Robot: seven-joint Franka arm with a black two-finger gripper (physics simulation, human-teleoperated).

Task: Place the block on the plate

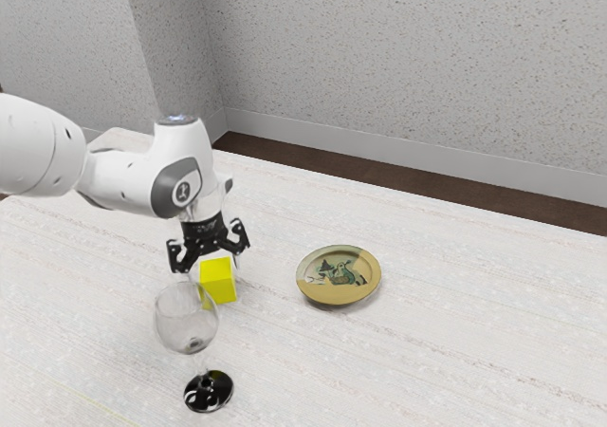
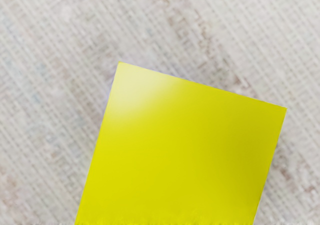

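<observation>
Over the yellow block (image 1: 217, 282), my black gripper (image 1: 210, 268) points down with its two fingers spread wide, one toward each side of the block. A gap shows between the block and the finger on the exterior view's left. The block appears to rest on the table. In the wrist view the block's top face (image 2: 180, 150) lies large under my hand, turned at an angle. The round plate (image 1: 339, 275), tan with a green picture in its middle, lies apart from the block, toward the exterior view's right.
A clear wine glass (image 1: 187, 320) with a black base (image 1: 209, 391) stands close to the block, on the exterior view's near side, its bowl overlapping the block's lower edge there. The pale table (image 1: 455, 351) extends around these things, with a wall behind it.
</observation>
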